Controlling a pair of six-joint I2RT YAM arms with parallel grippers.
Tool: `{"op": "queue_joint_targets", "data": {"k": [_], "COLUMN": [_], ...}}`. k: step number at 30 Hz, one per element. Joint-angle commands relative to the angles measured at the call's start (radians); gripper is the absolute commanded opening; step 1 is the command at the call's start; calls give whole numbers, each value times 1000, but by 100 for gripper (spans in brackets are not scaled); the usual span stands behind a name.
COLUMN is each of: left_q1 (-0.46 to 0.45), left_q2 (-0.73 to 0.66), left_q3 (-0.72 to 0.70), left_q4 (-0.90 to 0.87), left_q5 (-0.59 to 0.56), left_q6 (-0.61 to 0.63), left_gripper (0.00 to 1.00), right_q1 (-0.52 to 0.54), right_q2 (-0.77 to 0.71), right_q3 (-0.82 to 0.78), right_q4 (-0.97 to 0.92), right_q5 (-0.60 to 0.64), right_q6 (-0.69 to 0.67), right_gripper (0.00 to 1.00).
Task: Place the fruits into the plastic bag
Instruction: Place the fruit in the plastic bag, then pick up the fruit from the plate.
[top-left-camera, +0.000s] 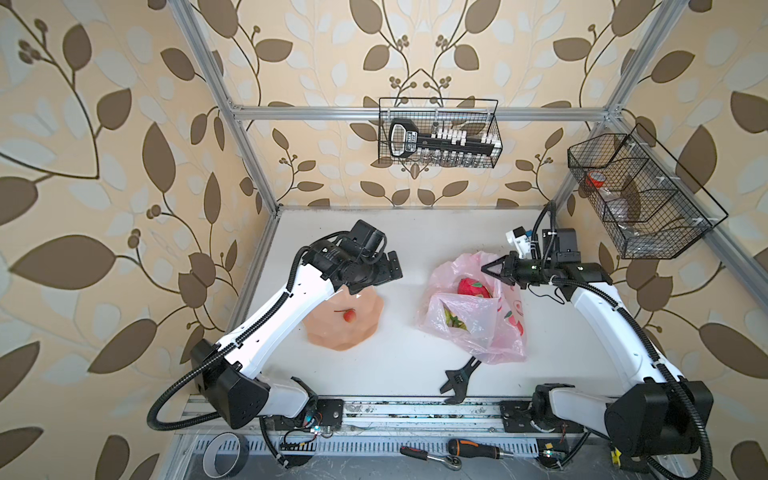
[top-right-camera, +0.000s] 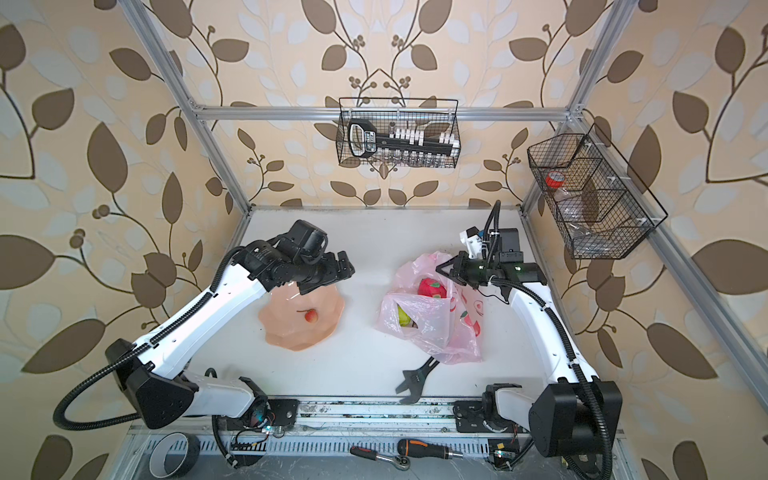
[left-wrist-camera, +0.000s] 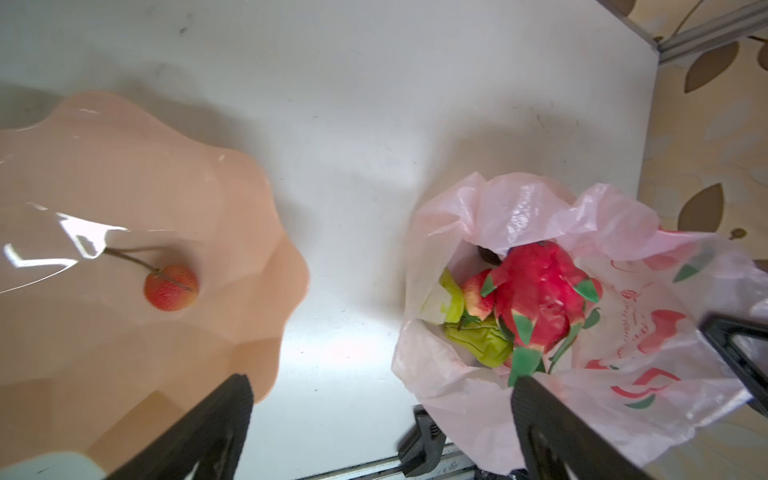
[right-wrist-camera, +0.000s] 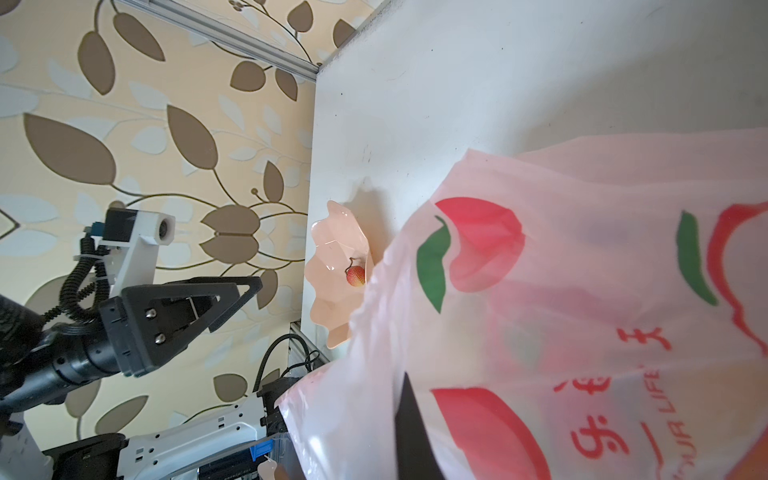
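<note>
Right gripper (top-left-camera: 486, 269) pinches plastic bag (top-left-camera: 469, 328) rim, mouth upward.

**Pinks, Reds and Peach Against Leafy Beige**

The thin, translucent pale pink plastic bag (top-left-camera: 505, 345) is showing a red and green fruit print with red lettering. The rounded red-pink dragon fruit (left-wrist-camera: 536, 291) is displaying green scales; the crumpled pieces (left-wrist-camera: 478, 338) are showing yellow-green. The glossy faceted plate (top-left-camera: 361, 332) is glowing peach, its small round fruit (top-left-camera: 349, 316) red-orange with a brown stem. The beige wallpaper (top-left-camera: 104, 208) is showing brown and pale grey leaves.
</note>
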Motion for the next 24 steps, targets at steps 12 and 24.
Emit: {"op": "queue_joint_targets", "data": {"k": [12, 24], "left_q1": [174, 302], "left_q2": [-37, 34], "left_q3": [-272, -460], "left_q4": [7, 204], "left_q5": [21, 145], "left_q6": [52, -49], "left_gripper": [96, 89], "right_q1": [-4, -6], "right_q2": [-11, -12], "right_q3": [38, 42], "right_q4": [-20, -27], "right_q5": [-28, -26], "right_q6": [-36, -40], "right_gripper": [0, 0]}}
